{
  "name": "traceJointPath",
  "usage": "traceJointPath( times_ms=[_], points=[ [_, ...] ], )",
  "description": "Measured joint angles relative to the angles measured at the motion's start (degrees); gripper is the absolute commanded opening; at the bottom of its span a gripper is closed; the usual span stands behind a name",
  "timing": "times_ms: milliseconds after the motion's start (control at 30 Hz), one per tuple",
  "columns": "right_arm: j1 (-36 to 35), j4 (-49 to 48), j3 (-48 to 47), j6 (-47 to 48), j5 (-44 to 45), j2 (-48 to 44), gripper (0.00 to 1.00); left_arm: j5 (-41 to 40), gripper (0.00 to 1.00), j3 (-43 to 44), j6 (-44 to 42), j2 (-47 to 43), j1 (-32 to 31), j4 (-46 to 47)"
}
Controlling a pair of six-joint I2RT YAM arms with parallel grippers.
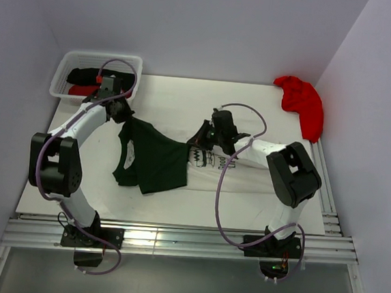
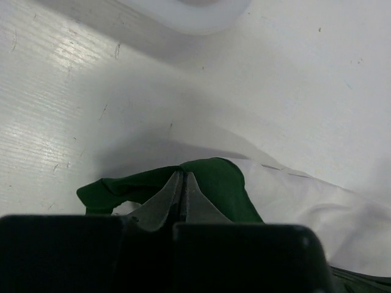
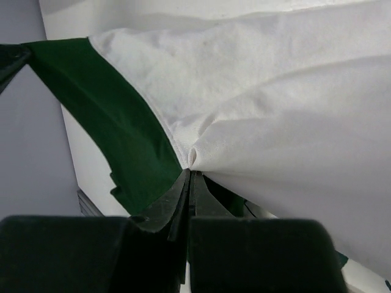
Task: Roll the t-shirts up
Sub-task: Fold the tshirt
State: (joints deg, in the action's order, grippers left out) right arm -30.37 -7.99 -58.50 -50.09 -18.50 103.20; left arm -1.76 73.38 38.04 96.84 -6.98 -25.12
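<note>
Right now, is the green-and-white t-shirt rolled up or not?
Not rolled: the green-and-white t-shirt is mostly spread out, pinched at its edges by the left gripper and the right gripper.

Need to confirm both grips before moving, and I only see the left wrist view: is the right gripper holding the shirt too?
Observer: Yes, the right gripper is shut on the green-and-white t-shirt, where white meets green.
Operator: Other shirts on the table?
Observer: A red t-shirt lies bunched at the far right corner.
Operator: And the white thing at my frame's top?
Observer: A white lattice basket holding black cloth and red cloth.
</note>
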Motion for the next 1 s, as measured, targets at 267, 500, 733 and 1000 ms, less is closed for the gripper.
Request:
traceJointPath(
  times_ms=[267,500,733,1000],
  points=[
    [0.0,-0.3,-2.0,0.0,-0.2,2.5,0.0,-0.7,0.0,0.2,-0.9,4.4,0.4,0.8],
    [0.0,-0.6,-1.5,-0.4,0.0,4.3,0.0,-2.7,0.0,-3.5,-1.0,5.1,0.5,3.5],
    [0.0,-1.5,0.9,-0.9,0.0,4.6,0.0,-4.0,0.0,-4.1,-1.0,5.1,0.6,4.3],
    [0.0,-1.2,0.9,0.2,0.5,4.9,0.31,-4.2,0.23,-6.6,-1.2,5.0,0.6,7.6]
  ],
)
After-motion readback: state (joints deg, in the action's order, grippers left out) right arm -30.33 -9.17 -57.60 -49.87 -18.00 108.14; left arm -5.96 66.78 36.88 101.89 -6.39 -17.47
